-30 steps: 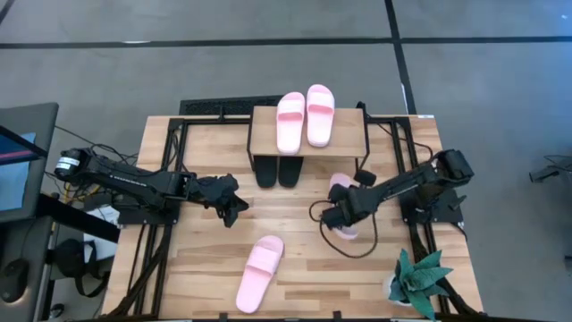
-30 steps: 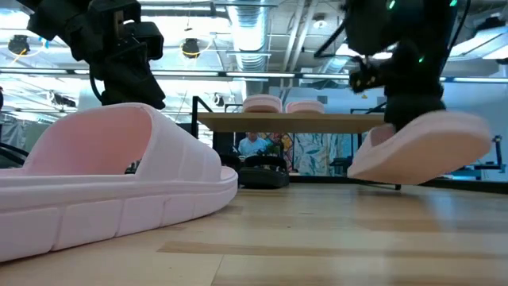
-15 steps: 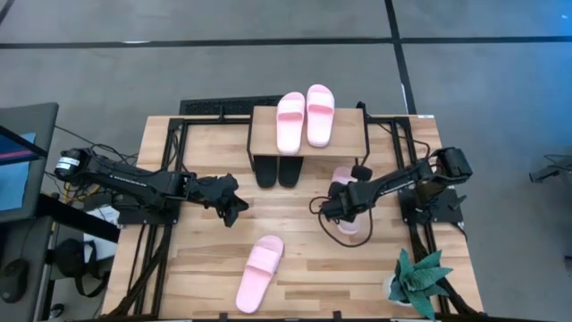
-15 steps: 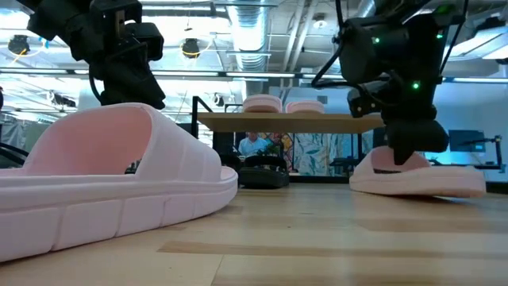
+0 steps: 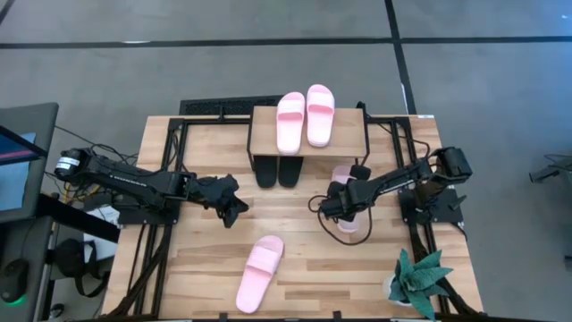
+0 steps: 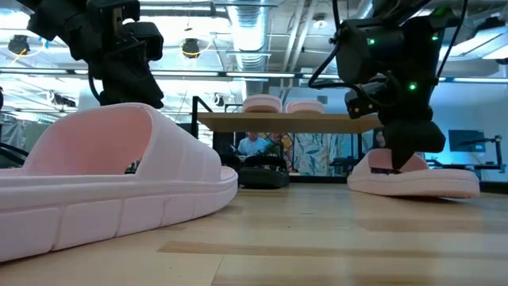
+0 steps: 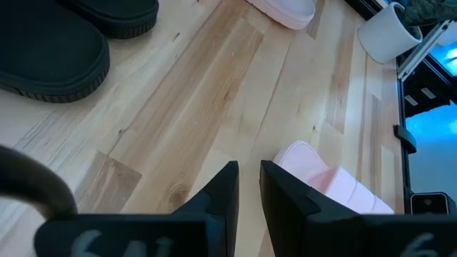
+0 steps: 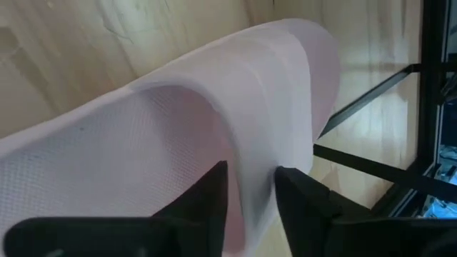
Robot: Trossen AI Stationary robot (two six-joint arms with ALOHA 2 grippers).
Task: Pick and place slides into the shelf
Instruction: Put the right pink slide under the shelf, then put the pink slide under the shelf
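Two pale pink slides point(image 5: 305, 117) lie side by side on the shelf point(image 5: 350, 140) at the table's far side. Two black slides point(image 5: 277, 170) lie on the table under its near edge. A third pink slide point(image 5: 260, 273) lies sole down near the front edge. A fourth pink slide point(image 6: 413, 179) lies flat on the table right of centre. My right gripper point(image 5: 338, 202) stands over it, open, one finger on each side of the strap's edge point(image 8: 251, 187). My left gripper point(image 5: 231, 207) hangs left of centre, open by a narrow gap, with nothing between its fingers point(image 7: 248, 187). My right gripper comes slanting down from the table's right, with one finger inside the strap's arch and one outside it point(image 8: 251, 187). I cannot tell whether the fingers touch the strap. The slide lies sole down on the table.
A potted plant in a white pot point(image 5: 418, 283) stands at the near right corner. Black frame bars point(image 5: 170, 170) run along both sides of the table. A cable point(image 5: 344, 243) loops on the wood near the right gripper. Bare wood lies between the two arms.
My right gripper has come down and gone a little toward the far edge with the pink slide. The slide hung tilted with one end raised off the table; now it lies flat on its sole.
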